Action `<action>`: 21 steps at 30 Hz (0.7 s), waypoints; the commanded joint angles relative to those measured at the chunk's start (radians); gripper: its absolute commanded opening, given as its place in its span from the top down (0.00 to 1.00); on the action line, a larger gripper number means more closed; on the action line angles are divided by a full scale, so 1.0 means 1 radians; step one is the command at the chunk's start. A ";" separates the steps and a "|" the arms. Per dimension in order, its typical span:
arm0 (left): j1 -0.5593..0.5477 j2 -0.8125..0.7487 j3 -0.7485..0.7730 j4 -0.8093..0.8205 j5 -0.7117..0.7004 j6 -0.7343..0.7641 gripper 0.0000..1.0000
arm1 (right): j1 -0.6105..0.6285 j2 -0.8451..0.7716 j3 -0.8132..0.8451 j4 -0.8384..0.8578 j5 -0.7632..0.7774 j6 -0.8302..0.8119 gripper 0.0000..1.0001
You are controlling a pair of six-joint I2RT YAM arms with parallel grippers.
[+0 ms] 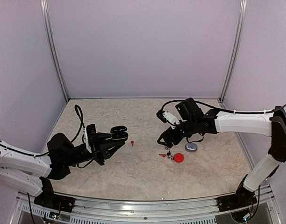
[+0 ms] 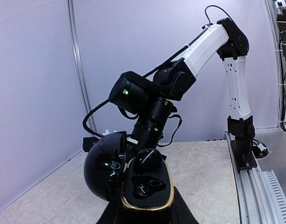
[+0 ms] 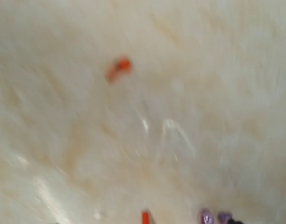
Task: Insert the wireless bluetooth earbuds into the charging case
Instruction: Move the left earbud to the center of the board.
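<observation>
Evidently my left end effector (image 1: 116, 138) clamps the black case (image 2: 147, 186), right end effector (image 1: 162, 140) unreadable; I'd pinch the slippery red earbud (image 1: 132, 143) mid-body.

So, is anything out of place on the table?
One red earbud lies alone, apart from the other earbuds clustered beside the red case. It is nearer to the open black case in the left gripper. Nothing looks damaged.

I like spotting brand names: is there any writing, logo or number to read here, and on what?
Nothing readable.
The black case in the left hand has a small white mark inside its lid, too small to read.
The red case and grey case show no lettering.
</observation>
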State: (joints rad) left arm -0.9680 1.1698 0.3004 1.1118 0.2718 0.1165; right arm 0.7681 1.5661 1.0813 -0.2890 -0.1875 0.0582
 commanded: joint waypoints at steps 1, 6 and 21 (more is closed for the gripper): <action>0.007 -0.005 -0.016 0.046 -0.014 -0.010 1.00 | -0.009 0.073 -0.017 -0.034 0.040 0.024 0.27; 0.008 0.001 -0.018 0.045 -0.013 -0.006 1.00 | -0.010 0.149 -0.017 -0.033 0.065 0.031 0.40; 0.013 0.014 -0.033 0.081 -0.005 -0.013 1.00 | -0.030 0.159 -0.113 -0.006 0.082 0.064 0.54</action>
State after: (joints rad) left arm -0.9607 1.1736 0.2764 1.1423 0.2623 0.1139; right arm 0.7509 1.7241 0.9855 -0.3096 -0.1177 0.1051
